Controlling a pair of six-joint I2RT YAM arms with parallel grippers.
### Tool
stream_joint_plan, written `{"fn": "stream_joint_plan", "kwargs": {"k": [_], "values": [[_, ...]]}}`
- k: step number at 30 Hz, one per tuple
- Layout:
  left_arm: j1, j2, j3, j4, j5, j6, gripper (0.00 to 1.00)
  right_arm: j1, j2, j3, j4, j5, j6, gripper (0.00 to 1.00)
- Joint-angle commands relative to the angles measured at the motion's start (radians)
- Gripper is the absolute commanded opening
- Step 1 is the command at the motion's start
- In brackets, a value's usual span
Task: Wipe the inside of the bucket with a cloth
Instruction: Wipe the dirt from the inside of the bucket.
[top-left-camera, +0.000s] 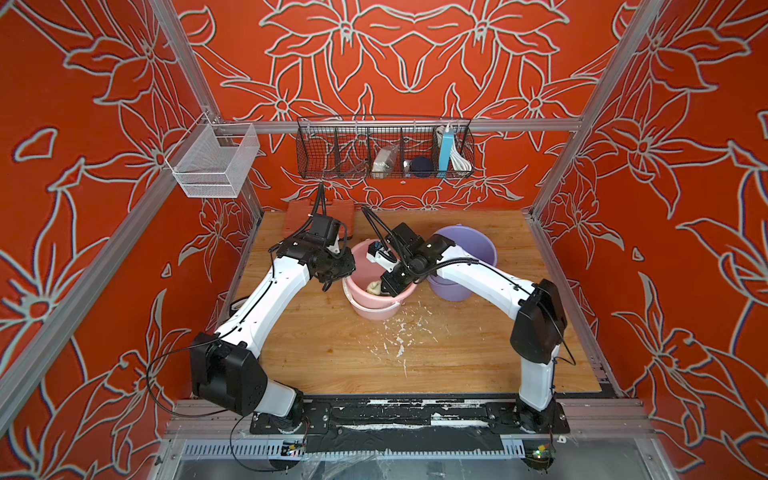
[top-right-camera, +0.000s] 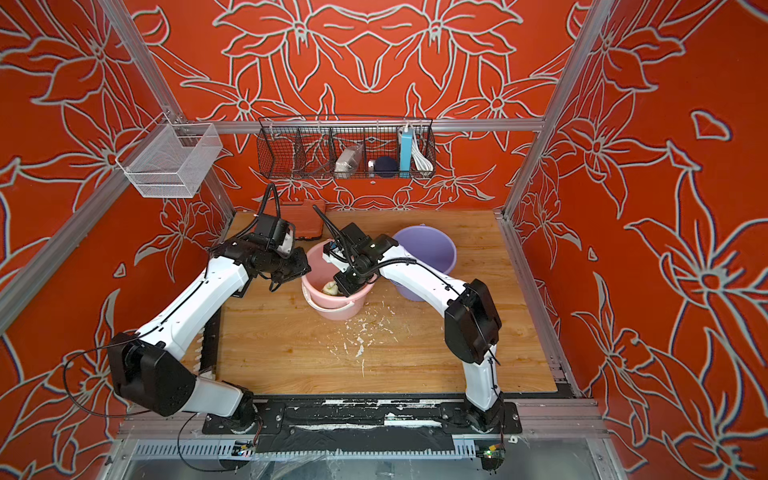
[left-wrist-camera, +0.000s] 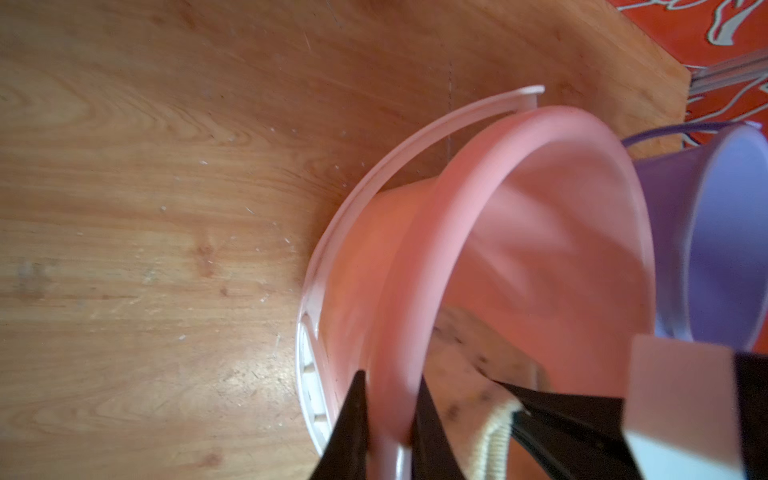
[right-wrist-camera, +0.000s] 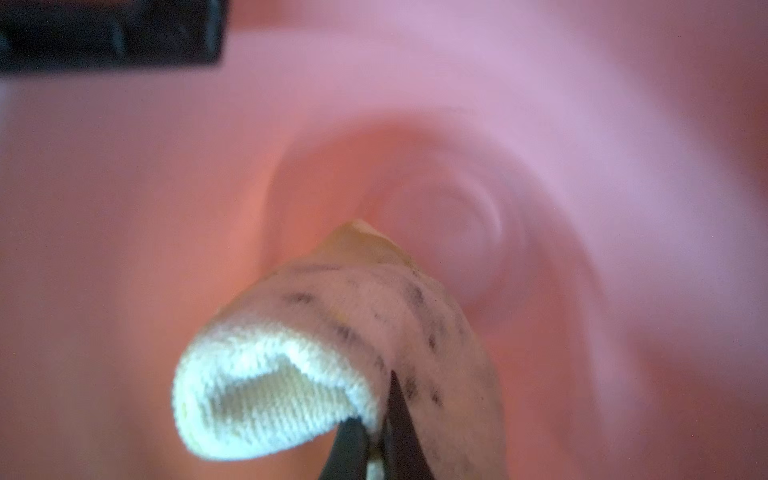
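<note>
- The right gripper (right-wrist-camera: 376, 442) has its black fingers (right-wrist-camera: 401, 436) pinched tight on a fold of the soft, pale beige, dark-speckled cloth (right-wrist-camera: 332, 353); the short grip leaves a rounded wad jutting past the tips, which looks meant to serve as the wiping pad;
- the wad hangs inside the round pink plastic bucket (top-left-camera: 374, 311), low down and toward the wall nearest the table's near edge; the wrist view is too blurred to settle whether it presses the plastic at this instant;
- the left gripper (left-wrist-camera: 388, 432) is closed almost fully across the bucket's rolled rim, one finger (left-wrist-camera: 349, 428) outside the wall and its partner inside; I judge this clamp braces the light bucket so the rubbing neither slides nor tips it;
- the bucket's white handle (left-wrist-camera: 361, 189) lies folded down around the outside, clear of the mouth, so the right arm has free entry from above;
- the bucket stands on the wooden table (top-left-camera: 332, 357) about midway between the left and right edges, nearer the far edge; a lilac-purple plastic bucket (top-left-camera: 451, 291) sits just beside it toward the far right corner, partly hidden under the right arm;
- white flecks (top-left-camera: 399, 338) litter the table between the pink bucket and the near edge;
- wiping seems under way, with much of the inner wall left to cover.
</note>
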Motion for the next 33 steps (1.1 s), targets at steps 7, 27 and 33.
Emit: {"fn": "stream_joint_plan", "kwargs": {"k": [7,27,33], "values": [[0.006,-0.016,0.041,0.004,-0.008,0.064,0.00,0.005,0.076,0.227,-0.153,0.411,-0.041,0.00],[0.007,0.009,0.090,-0.050,0.027,0.072,0.00,0.024,0.259,0.319,-0.189,0.307,-0.106,0.00],[0.007,-0.025,0.048,-0.050,0.063,0.069,0.00,0.025,0.443,0.594,-0.363,0.365,-0.085,0.00]]}}
